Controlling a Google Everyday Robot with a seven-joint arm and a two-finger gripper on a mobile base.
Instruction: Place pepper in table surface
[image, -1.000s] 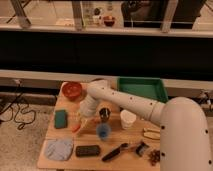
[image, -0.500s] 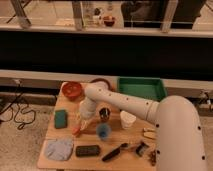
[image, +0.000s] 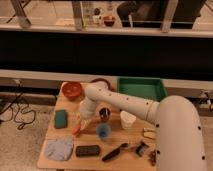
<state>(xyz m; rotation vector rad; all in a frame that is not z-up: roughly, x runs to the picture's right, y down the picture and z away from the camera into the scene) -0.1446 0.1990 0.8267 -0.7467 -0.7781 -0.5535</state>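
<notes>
My gripper (image: 80, 125) points down over the left-middle of the light wooden table surface (image: 50, 135). It is opening to let go of the pepper (image: 76, 131), a slim orange-red piece sticking out below the gripper's tip. The pepper's lower end sits at or just above the tabletop; I cannot tell whether it touches. The white arm reaches in from the lower right and hides part of the table's right side.
A green sponge (image: 61, 119) lies left of the gripper, and a blue cup (image: 103, 131) and a dark cup (image: 105, 114) stand right of it. Behind are a red bowl (image: 72, 90) and a green tray (image: 142, 89). A blue-grey cloth (image: 59, 149) and a black block (image: 87, 150) lie in front.
The gripper has come down and slightly left with the pepper, bringing it close to the tabletop. Nothing else on the table has moved.
</notes>
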